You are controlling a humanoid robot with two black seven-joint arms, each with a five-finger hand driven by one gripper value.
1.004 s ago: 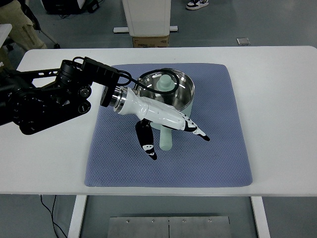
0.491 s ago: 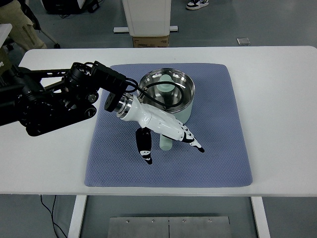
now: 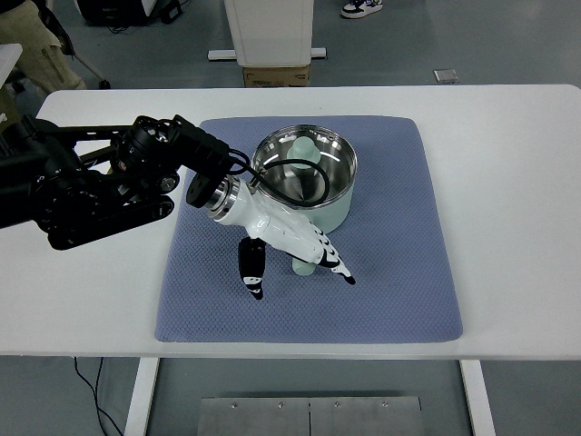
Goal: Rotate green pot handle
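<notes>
The hand [image 3: 289,243] covers most of the handle [image 3: 303,266], so whether it touches the handle cannot be told. The left edge crops the arm [image 3: 82,182].

No readable text, label, brand, number or sign shows anywhere in the frame, on any object or surface.

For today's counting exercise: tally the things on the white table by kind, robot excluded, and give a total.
Green pots: 1
Blue mats: 1
Total: 2
</notes>
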